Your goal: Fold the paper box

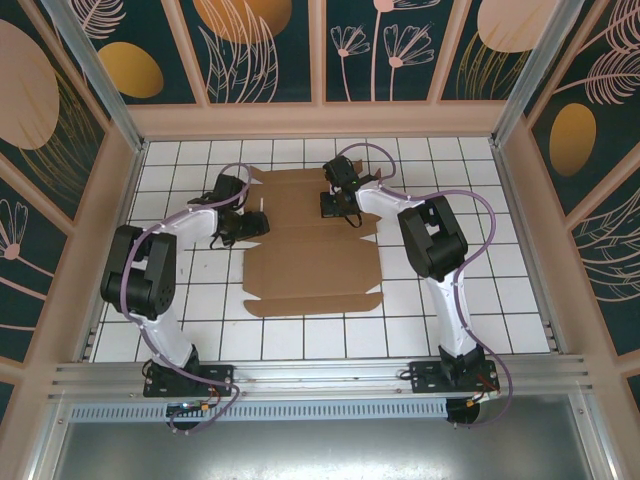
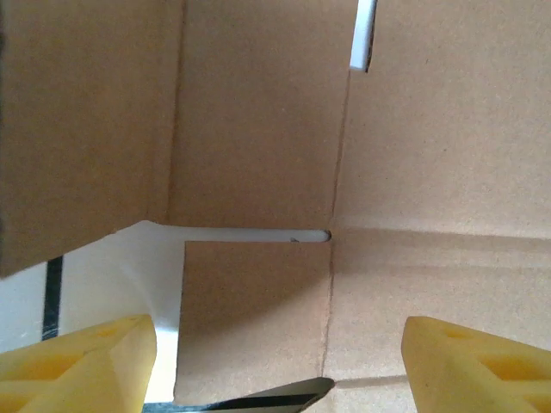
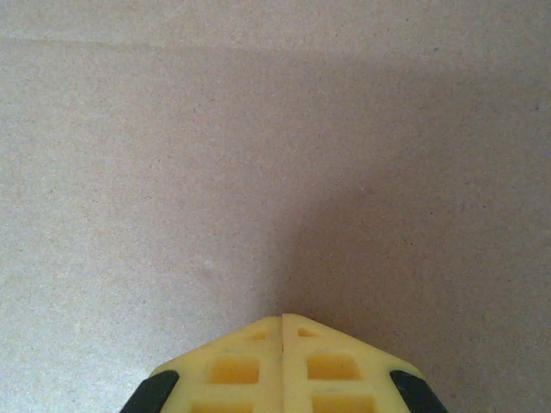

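Note:
The paper box point(image 1: 310, 250) lies unfolded and mostly flat on the white tiled table, a plain brown sheet with flaps and crease lines. My left gripper point(image 1: 250, 225) is at its left edge, open. In the left wrist view its yellow fingers point(image 2: 77, 366) stand wide apart over a small side flap point(image 2: 258, 318), beside a slot cut in the paper box point(image 2: 430, 172). My right gripper point(image 1: 335, 205) rests on the far panel, shut. In the right wrist view its closed tips point(image 3: 282, 323) point down at bare cardboard point(image 3: 258, 155) with nothing between them.
The table point(image 1: 470, 250) is ringed by low pinkish walls point(image 1: 320, 120) with patterned panels above. An aluminium rail point(image 1: 320, 375) carrying both arm bases runs along the near edge. Bare tiles lie to the left, right and front of the cardboard.

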### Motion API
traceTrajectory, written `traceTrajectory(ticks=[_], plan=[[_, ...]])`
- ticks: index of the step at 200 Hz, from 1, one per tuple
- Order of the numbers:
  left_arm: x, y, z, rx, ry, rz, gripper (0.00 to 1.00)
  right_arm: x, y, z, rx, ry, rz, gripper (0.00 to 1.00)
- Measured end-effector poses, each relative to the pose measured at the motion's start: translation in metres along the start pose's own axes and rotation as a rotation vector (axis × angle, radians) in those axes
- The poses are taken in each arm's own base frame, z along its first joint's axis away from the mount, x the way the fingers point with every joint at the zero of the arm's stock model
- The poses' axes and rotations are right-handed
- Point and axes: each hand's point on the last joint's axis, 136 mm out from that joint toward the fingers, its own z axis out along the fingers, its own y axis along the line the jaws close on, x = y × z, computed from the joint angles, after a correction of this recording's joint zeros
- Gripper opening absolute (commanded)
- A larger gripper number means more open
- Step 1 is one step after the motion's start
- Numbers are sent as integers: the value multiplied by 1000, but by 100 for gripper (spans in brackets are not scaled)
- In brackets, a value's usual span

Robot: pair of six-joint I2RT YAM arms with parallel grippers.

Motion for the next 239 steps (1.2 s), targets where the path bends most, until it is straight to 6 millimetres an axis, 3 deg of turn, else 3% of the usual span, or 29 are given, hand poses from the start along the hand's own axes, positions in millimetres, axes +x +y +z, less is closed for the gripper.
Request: traceTrajectory(ticks=[167, 198, 239], plan=[[18, -62, -1, 155, 41, 57, 68, 0, 0, 0, -8, -5, 0, 0], [24, -64, 11, 138, 66, 70, 67, 0, 0, 0, -8, -5, 0, 0], [17, -66, 4, 101, 53, 100, 71, 0, 0, 0, -5, -6, 0, 0]])
